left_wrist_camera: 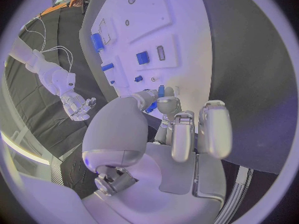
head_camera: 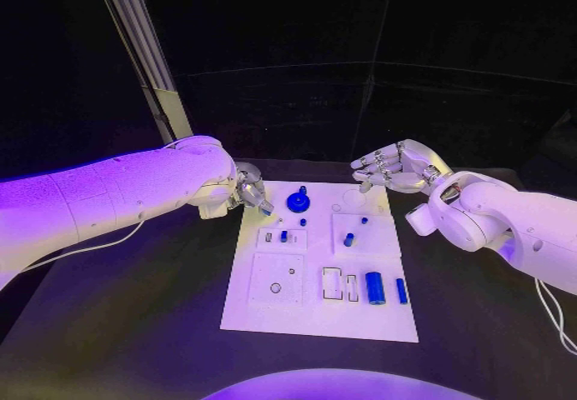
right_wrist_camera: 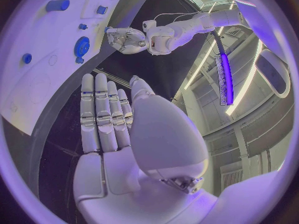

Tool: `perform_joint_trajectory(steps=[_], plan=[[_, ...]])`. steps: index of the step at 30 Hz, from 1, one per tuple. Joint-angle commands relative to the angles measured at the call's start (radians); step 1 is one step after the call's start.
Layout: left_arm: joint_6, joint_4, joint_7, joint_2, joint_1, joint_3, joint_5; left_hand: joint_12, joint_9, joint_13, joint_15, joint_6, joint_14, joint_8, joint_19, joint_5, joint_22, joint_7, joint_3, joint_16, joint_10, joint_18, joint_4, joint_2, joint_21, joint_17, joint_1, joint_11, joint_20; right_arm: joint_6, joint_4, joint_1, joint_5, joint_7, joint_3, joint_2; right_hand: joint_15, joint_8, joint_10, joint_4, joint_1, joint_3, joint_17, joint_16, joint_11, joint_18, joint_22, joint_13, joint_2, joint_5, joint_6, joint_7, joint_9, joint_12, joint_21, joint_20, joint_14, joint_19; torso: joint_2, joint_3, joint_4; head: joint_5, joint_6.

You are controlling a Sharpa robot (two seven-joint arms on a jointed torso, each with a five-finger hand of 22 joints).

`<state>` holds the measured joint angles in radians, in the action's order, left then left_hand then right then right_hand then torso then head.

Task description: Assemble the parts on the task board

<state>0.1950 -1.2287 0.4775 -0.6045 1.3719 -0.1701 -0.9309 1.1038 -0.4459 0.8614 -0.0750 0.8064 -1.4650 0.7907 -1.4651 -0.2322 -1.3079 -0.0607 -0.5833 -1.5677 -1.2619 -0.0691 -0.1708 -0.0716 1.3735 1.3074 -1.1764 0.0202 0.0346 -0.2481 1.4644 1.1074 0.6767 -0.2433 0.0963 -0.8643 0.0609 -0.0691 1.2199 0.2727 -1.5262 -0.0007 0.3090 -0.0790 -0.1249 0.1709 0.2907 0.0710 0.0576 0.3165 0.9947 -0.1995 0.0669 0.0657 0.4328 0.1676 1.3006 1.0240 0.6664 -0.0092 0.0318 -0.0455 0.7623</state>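
The white task board (head_camera: 315, 312) lies in the middle of the black table. At its far left corner my left hand (head_camera: 249, 196) pinches a small blue part (left_wrist_camera: 152, 105) between thumb and a finger, just left of the blue gear (head_camera: 298, 201). My right hand (head_camera: 394, 167) hovers over the far right corner, fingers straight and side by side, holding nothing. Small blue pegs (head_camera: 348, 240) stand mid-board. A blue cylinder (head_camera: 375, 287) and a thinner blue piece (head_camera: 402, 290) lie at the near right. The right wrist view shows the gear (right_wrist_camera: 81, 46) and my left hand (right_wrist_camera: 124, 39).
A slanted metal post (head_camera: 150, 67) rises behind the table at the far left. White raised plates (head_camera: 278, 279) with holes and slots sit on the board's near left. Black tabletop (head_camera: 144, 333) surrounds the board.
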Motion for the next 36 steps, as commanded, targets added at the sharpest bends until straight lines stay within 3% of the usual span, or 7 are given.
perform_joint_trajectory(steps=[1,6,13,21,36], plan=[[-0.123,-0.06,-0.015,-0.032,-0.002,-0.009,0.013,0.005,-0.001,0.002,-0.006,0.001,-0.106,0.004,-0.009,0.005,-0.005,0.004,-0.127,-0.003,-0.008,0.009,0.121,0.0,0.007,0.263,0.008,0.0,-0.008,0.011,-0.001,0.002,-0.001,-0.003,0.001,0.001,0.006,0.006,-0.004,-0.008,-0.002,-0.001,-0.001,0.006,-0.001,0.011,-0.001,-0.002,-0.008,0.006,-0.006,0.001,-0.001,-0.002,-0.005,0.004,0.001,0.005,0.0,-0.0007,0.002,-0.002,0.002],[-0.169,-0.136,-0.019,-0.078,-0.007,-0.029,0.003,0.005,-0.001,0.001,-0.006,0.003,-0.106,0.007,-0.01,0.005,-0.007,0.005,-0.135,-0.003,-0.009,0.01,0.126,-0.004,0.008,0.263,0.013,0.001,-0.009,0.01,-0.004,0.002,-0.001,-0.001,0.0,0.001,0.006,0.006,-0.006,-0.008,-0.003,0.0,-0.002,0.007,-0.001,0.01,-0.002,-0.002,-0.009,0.007,-0.008,0.0,-0.001,-0.002,-0.007,0.004,0.0,0.005,-0.001,-0.0026,0.0043,0.003,0.003],[-0.22,-0.186,-0.029,-0.107,-0.021,-0.047,-0.04,0.009,-0.002,0.006,-0.008,0.006,-0.106,0.01,-0.012,0.006,-0.012,0.007,-0.144,-0.003,-0.015,0.011,0.132,-0.009,0.012,0.263,0.017,0.002,-0.009,0.007,-0.007,0.002,0.005,0.0,0.0,0.003,0.007,0.006,-0.007,-0.009,-0.004,0.001,-0.002,0.008,-0.002,0.01,-0.003,-0.003,-0.01,0.007,-0.008,0.0,-0.001,-0.002,-0.008,0.005,-0.001,0.004,0.0,-0.0012,0.0021,-0.003,0.007],[-0.227,-0.208,-0.017,-0.116,-0.038,-0.051,-0.05,0.011,-0.002,0.008,-0.008,0.009,-0.106,0.013,-0.012,0.006,-0.012,0.008,-0.15,-0.003,-0.018,0.011,0.134,-0.011,0.012,0.263,0.02,0.003,-0.01,0.007,-0.008,0.002,0.009,0.0,0.0,0.003,0.007,0.006,-0.007,-0.009,-0.004,0.001,-0.002,0.008,-0.002,0.01,-0.003,-0.003,-0.01,0.007,-0.008,0.0,-0.001,-0.002,-0.008,0.005,-0.001,0.004,0.001,-0.0007,0.0009,-0.004,0.011],[-0.16,-0.217,0.018,-0.113,-0.046,-0.052,-0.051,0.011,-0.002,0.008,-0.009,0.011,-0.106,0.014,-0.012,0.007,-0.011,0.008,-0.153,-0.003,-0.019,0.01,0.135,-0.014,0.011,0.263,0.025,0.004,-0.01,0.01,-0.007,0.002,0.01,-0.003,0.0,0.005,0.007,0.006,-0.008,-0.01,-0.005,0.002,-0.002,0.009,-0.002,0.01,-0.003,-0.003,-0.011,0.007,-0.009,0.0,-0.001,-0.002,-0.009,0.005,-0.002,0.004,0.001,-0.0004,0.0007,-0.008,0.013]])
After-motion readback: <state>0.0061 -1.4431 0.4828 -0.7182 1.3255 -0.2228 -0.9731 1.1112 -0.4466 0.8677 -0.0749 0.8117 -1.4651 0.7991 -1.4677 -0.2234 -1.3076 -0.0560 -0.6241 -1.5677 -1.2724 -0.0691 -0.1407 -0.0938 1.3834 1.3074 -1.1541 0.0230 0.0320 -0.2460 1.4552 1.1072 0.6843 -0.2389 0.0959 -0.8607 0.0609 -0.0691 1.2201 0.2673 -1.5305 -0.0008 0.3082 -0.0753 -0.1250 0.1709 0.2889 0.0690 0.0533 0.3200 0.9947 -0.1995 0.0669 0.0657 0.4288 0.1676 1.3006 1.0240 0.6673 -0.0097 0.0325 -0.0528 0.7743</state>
